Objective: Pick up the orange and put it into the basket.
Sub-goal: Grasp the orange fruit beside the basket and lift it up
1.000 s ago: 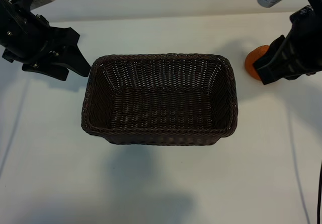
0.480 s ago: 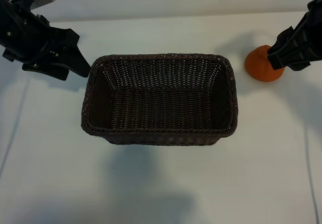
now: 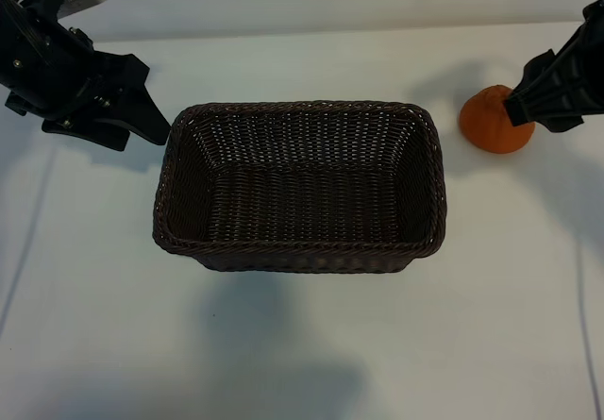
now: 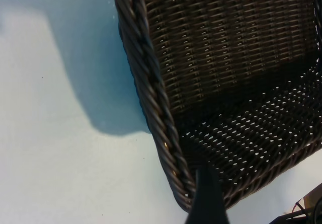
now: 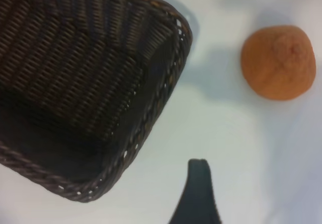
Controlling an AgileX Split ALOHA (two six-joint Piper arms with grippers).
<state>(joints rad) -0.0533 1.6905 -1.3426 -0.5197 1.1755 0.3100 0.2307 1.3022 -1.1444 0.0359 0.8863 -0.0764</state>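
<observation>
Overhead, the dark-brown wicker basket [image 3: 298,186] is sitting in the middle of the white counter [image 3: 302,344], and nothing is lying inside it. The orange [image 3: 493,120] is resting on the counter outside the basket, off its far right corner and clearly apart from the braided rim.

The right arm is reaching in from the right edge of the exterior view, its wrist angled downward. The right gripper [image 3: 552,90] is hovering well above the orange's height on the side away from the basket, its dark tip overlapping the fruit's edge in that view; it is not touching the skin. The right wrist view is showing the orange [image 5: 278,62] lying free on the counter, with one dark fingertip [image 5: 197,194] well clear of it and the basket corner [image 5: 166,48] off to the other side. Its jaws are standing spread and are holding nothing.

The left arm is parked at the far left of the exterior view, pitched down toward the counter. The left gripper [image 3: 142,109] is hanging just outside the basket's far left corner, with its jaws spread wide and nothing between them. From the left wrist view the basket rim [image 4: 151,83] is running close under the camera, with a single dark fingertip [image 4: 206,199] showing over the weave.
</observation>
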